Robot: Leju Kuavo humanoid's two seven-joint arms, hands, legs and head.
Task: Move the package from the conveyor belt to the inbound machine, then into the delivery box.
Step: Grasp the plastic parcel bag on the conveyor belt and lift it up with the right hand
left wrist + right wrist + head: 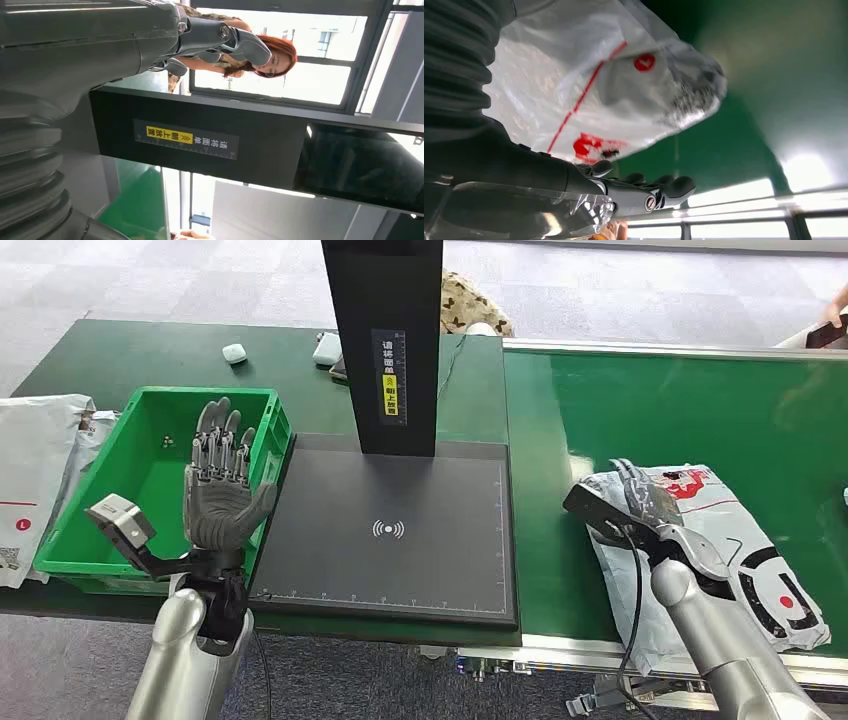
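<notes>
- Currently the package (720, 540), a white plastic mailer with red and black print, lies flat on the green conveyor belt (680, 410), near its front edge, just right of the black scanner plate (400, 530).
- Right hand (640, 502) rests on the package's left end, fingers stretched forward along its top. The right wrist view shows the fingers (659, 190) lying against the bag, but I cannot tell whether they have closed on it; no clear pinch or lift visible.
- My read: the hand comes in at the end nearest the scanner, so the bag only needs a short carry leftward onto the plate.
- Left hand (218, 490) is raised upright over the green crate (160, 570), fingers spread, holding nothing. Likely parked clear of the plate, ready to take the second leg into the crate.
- Scanner plate is bare, with the black post (385, 340) standing at its back; the bag needs to land flat on the plate, in front of the post.
- Task stage, as I judge it: first grasp, nothing delivered yet.
- Risk: the bag is limp and slick, could sag or slip from a one-end grip.
- More white mailers (35, 470) sit left of the crate. A person (260, 50) stands behind the post.
</notes>
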